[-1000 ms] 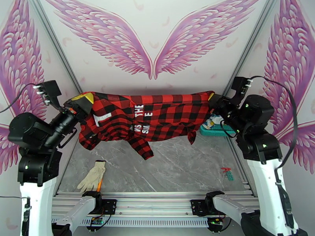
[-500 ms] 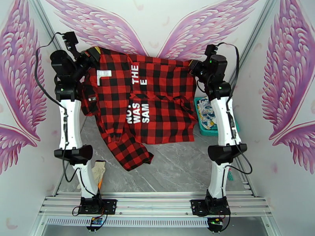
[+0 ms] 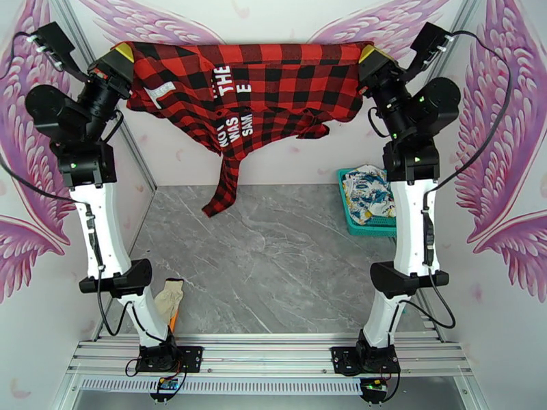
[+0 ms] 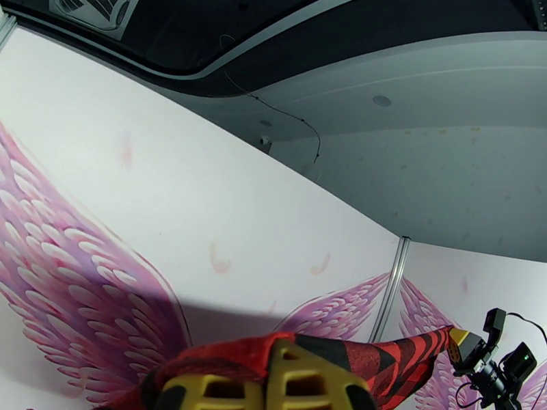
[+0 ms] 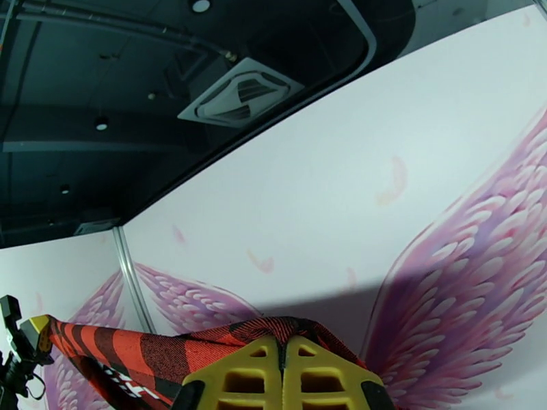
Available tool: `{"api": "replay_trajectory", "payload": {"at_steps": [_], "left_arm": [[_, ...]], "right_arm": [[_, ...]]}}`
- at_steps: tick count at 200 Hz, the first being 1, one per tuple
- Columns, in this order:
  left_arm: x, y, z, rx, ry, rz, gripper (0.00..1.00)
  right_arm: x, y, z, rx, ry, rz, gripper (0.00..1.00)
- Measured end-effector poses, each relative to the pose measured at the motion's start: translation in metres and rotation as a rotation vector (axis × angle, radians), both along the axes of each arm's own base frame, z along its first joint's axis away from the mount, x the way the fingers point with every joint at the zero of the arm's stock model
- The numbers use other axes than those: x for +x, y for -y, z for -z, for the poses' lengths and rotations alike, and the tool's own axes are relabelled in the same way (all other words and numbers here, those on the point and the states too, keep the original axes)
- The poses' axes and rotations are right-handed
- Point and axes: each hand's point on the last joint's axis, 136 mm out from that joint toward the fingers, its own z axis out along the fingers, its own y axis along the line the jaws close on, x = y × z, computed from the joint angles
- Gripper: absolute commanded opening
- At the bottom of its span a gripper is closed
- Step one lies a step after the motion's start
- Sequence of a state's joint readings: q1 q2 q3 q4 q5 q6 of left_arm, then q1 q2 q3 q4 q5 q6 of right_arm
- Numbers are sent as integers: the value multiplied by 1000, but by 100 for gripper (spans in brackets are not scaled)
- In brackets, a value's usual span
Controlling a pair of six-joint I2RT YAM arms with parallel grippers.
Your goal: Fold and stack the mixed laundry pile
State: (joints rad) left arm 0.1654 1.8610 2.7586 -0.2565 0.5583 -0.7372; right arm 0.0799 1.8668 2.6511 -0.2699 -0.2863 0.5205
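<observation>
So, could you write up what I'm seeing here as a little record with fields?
held item: check shirt, red and black with white lettering, stretched out high in the air, one sleeve dangling
left gripper: shut on one top corner
right gripper: shut on the other top corner
waiting: printed white garment inside the teal basket, table's right side
also there: beige glove by the left arm's base
surface: grey marbled table

White-lettered red-and-black buffalo-check shirt (image 3: 287, 76); teal mesh basket (image 3: 369, 229); grey marbled table (image 3: 273, 268).
</observation>
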Motion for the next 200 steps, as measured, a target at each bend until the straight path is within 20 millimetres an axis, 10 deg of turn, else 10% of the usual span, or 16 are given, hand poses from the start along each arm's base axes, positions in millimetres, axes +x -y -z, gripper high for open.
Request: {"api": "replay_trajectory", "payload": {"at_steps": [18,33,73,95,121,160,200], "left_arm": [[-1,6,37,44,-147,-9,0],[5,13,101,54,-318,-4,0],[9,29,377,40,-940,33,0],[-31,44,498,53,-1224,59,0],[-86,48,561,65,-1383,54,0],[-109,45,554,98,-1365,22,32],[-126,30,565,135,-1431,-89,56]], "right_arm": [[7,-4,52,-27,-163,-33,0],[13,-7,139,-35,-353,-45,0],[-17,-2,424,-72,-940,-11,0],[-59,13,514,-100,-1179,63,0],[-97,27,546,-120,-1294,126,0],[-130,46,554,-175,-1381,229,0],[-165,77,550,-248,-1431,387,43]]}}
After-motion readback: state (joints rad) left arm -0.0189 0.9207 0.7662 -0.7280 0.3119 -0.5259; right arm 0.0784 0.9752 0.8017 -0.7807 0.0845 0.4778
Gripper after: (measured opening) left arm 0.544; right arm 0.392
